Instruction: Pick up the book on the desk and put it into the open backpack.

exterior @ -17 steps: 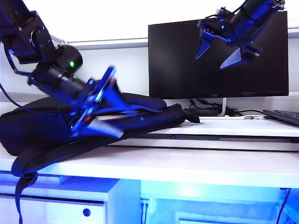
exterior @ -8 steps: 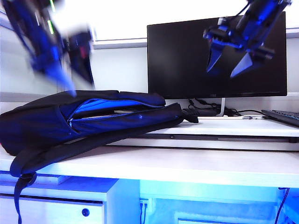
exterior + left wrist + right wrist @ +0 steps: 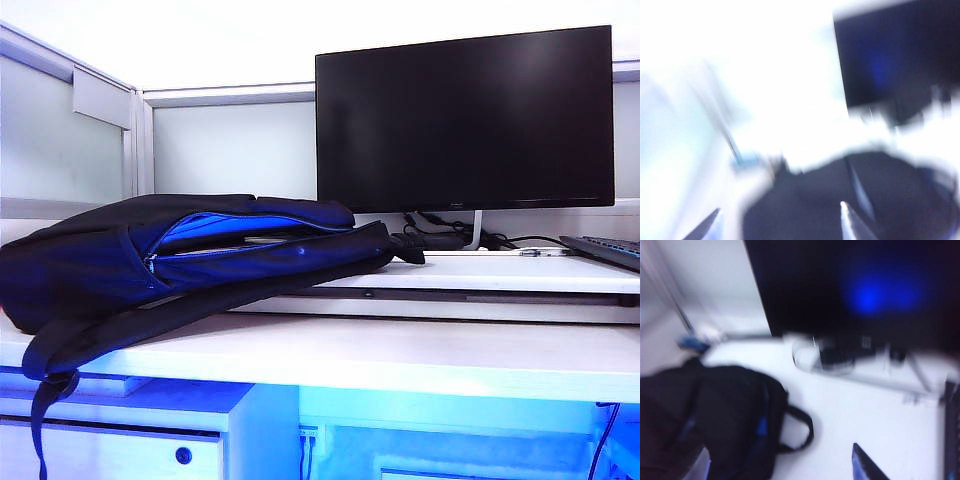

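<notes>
On the table (image 3: 420, 360) nearest us, the backpack (image 3: 190, 255) lies unzipped, a pale strip inside its blue lining probably the book (image 3: 262, 240). Both arms have left the exterior view since a moment ago, so we judge the task done. Beyond, our left hand (image 3: 780, 222) and right hand (image 3: 780, 465) hover high, fingers apart, holding nothing.

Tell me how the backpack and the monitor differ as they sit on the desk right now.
The backpack lies slumped on its side, soft and creased; the monitor stands upright, flat and rigid. The backpack is unzipped, showing blue lining; the monitor's screen is blank and dark. The backpack rests on the left, a strap hanging over the desk edge; the monitor stands further back on the raised shelf. Both are very dark.
</notes>
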Tool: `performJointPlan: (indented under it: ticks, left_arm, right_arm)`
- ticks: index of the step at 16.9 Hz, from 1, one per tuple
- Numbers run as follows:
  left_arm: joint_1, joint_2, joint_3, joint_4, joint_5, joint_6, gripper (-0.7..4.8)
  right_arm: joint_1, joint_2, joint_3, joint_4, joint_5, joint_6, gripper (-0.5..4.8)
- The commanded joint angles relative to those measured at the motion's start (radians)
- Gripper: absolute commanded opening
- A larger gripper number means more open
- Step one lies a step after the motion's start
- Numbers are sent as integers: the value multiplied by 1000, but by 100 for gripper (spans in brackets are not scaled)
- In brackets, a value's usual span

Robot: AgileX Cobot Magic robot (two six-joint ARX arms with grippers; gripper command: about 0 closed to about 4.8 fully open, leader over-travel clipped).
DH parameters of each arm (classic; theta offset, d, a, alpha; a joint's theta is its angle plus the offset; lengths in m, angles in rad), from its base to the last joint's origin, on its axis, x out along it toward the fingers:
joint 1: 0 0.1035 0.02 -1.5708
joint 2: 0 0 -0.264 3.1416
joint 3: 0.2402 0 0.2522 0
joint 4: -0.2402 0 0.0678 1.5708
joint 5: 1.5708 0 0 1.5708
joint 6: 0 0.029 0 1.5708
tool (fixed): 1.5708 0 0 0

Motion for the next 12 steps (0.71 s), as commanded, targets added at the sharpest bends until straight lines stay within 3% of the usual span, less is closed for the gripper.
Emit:
performJointPlan:
  ticks: [1, 3, 6, 7, 10, 11, 12]
  left_arm:
    - [0, -195, 0, -82, -33, 2, 309]
    - [0, -369, -42, -249, -71, -14, 309]
    - [0, -648, -225, -400, -86, -116, 292]
    - [0, -709, -270, -415, -105, -112, 263]
    - [-3, -880, -433, -430, -142, -113, 258]
    - [-3, -876, -462, -507, -153, -109, 254]
    - [-3, -872, -507, -501, -153, -106, 254]
  right_arm:
    - [0, -196, -133, -13, 14, -17, 360]
    - [0, -379, -301, -13, 29, -9, 354]
    - [0, -589, -499, -32, 35, -10, 353]
    - [0, -627, -539, -35, 35, -10, 353]
    - [0, -723, -661, -35, 34, -9, 353]
    - [0, -739, -716, -38, 34, -6, 353]
    - [1, -765, -759, -50, 34, 10, 340]
